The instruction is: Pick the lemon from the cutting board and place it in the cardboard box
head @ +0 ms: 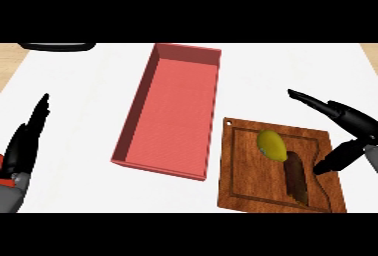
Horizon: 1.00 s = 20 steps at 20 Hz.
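Right hand (347, 131), partly cut off, seemingly open beside lemon (272, 144).

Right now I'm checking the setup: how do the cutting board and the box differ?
The box is red with raised walls; the cutting board is brown wood, flat with a shallow groove. The box holds nothing visible; the cutting board carries the lemon. The box is longer and reaches further from the robot. Both are rectangular and lie on the white counter.
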### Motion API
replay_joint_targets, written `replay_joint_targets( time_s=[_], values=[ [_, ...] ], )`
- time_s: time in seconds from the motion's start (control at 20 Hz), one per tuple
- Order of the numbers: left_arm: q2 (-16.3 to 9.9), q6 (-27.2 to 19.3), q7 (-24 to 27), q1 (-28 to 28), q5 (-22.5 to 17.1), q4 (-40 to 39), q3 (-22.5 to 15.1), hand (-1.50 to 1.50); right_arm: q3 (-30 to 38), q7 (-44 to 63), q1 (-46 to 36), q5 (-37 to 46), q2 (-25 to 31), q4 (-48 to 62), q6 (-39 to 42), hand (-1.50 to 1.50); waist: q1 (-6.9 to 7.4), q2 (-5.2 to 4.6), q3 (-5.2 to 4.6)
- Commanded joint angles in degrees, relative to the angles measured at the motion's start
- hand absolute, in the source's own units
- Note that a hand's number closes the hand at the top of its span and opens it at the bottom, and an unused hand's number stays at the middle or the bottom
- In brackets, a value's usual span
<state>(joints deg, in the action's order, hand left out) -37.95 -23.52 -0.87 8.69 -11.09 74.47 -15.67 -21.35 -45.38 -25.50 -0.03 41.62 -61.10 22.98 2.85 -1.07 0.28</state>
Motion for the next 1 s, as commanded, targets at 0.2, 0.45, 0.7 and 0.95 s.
replay_joint_targets(
  time_s=[0.2, 0.45, 0.7, 0.95],
  values=[
    [0.39, 0.84, -0.51, 1.23, 1.08, -1.22, 0.45, 0.00, -9.93, -6.18, -12.54, 17.14, 2.29, 7.47, 1.81, -1.50, 0.34, 0.28, -0.22],
    [1.34, 1.71, 2.59, -0.36, 1.13, -3.83, 1.59, 0.00, -16.57, -6.34, -16.61, 25.98, 2.21, 10.23, 0.50, -1.50, -0.40, 0.41, -0.30],
    [1.16, 1.38, -3.76, 2.74, 2.83, -1.87, 2.38, 0.00, -18.56, -3.12, -20.40, 29.40, -5.30, 14.45, 1.59, -1.50, -1.64, 0.72, -0.25],
    [2.28, 1.09, -1.62, -0.74, 5.00, -1.04, 3.82, 0.00, -18.61, -1.28, -21.96, 34.76, -7.44, 16.56, 0.67, -1.50, -2.04, 0.91, -0.27]
  ],
)
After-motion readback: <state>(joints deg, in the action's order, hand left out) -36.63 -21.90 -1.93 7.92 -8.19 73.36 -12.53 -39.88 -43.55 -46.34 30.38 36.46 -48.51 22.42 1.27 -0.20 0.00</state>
